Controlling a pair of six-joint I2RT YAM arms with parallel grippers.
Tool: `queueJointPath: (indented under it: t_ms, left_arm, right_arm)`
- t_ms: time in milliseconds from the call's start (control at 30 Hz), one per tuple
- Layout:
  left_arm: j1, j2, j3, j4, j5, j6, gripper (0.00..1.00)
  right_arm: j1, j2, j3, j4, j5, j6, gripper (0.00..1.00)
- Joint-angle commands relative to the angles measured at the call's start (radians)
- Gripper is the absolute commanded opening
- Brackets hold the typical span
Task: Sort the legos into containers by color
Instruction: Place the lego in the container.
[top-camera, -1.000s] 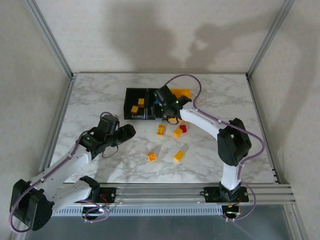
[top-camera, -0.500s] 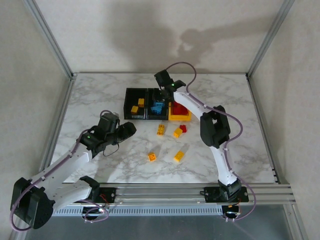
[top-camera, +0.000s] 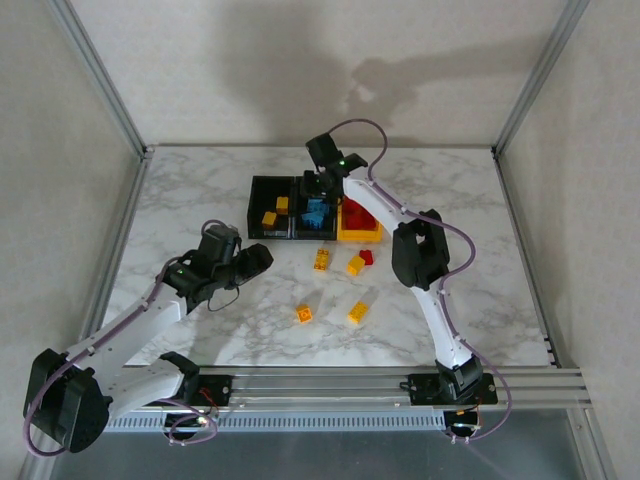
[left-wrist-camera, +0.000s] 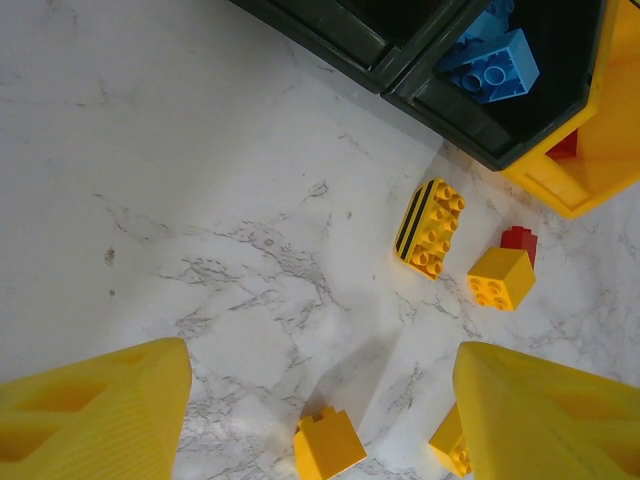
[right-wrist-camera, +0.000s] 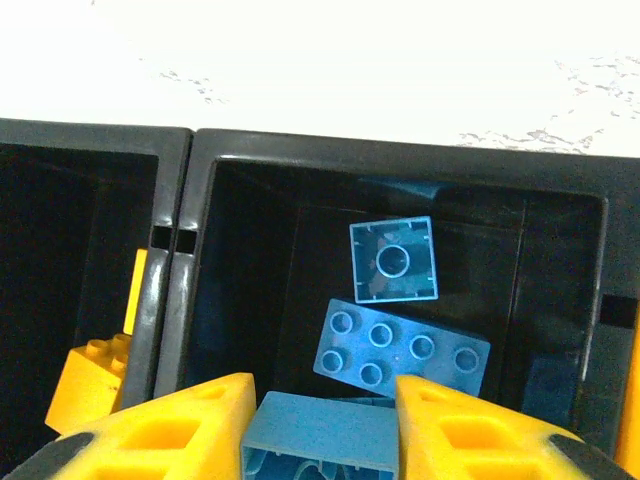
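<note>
A rectangular light blue lego (right-wrist-camera: 320, 438) sits between our right claw's (right-wrist-camera: 320, 400) fingers, over the middle black bin (right-wrist-camera: 400, 160). We cannot tell whether they pinch it.

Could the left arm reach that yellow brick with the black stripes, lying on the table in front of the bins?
Probably yes. The left tool hangs open, facing the striped yellow brick, with bare marble table between them. The right tool is over the bins, out of the path.
</note>
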Motion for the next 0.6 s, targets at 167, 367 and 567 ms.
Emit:
queueJointPath:
  t_ms: [167,367,567]
  left_arm:
    - [0.012,-0.017,0.008,0.003,-0.002,-0.005,0.69]
    - [0.012,-0.015,0.005,0.003,-0.002,-0.003,0.7]
    - [0.014,-0.02,0.004,-0.001,-0.01,-0.01,0.7]
  right_arm:
    - [-0.004,0.059,0.045,-0.001,-0.037,0.006,0.38]
    - [-0.003,0.072,0.052,0.002,-0.046,0.011,0.42]
    - [-0.003,0.066,0.05,0.016,-0.048,0.02,0.53]
